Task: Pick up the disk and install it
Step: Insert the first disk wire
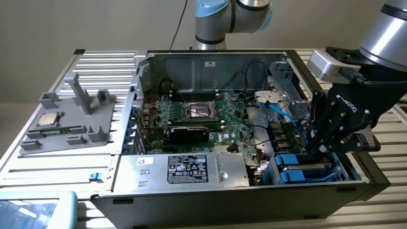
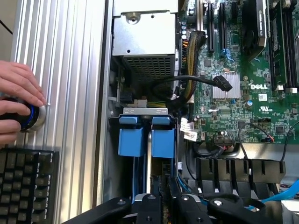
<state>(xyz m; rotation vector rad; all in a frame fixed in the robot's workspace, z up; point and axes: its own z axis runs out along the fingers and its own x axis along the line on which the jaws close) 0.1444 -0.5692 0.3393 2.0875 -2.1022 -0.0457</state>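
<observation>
Narrowed claw [image 1: 316,151] seemingly pinches the rigid, weighty, shock-sensitive disk [image 2: 131,141] inside the computer case [image 1: 210,202]; its blue-framed edges offer the safest hold.

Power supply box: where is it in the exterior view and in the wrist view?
Exterior view: power supply box at the case's near wall, on the exterior view's left of the blue carriers.
Wrist view: power supply box beside the motherboard, beyond the blue carriers.
Shared landmark: blue carriers.
</observation>
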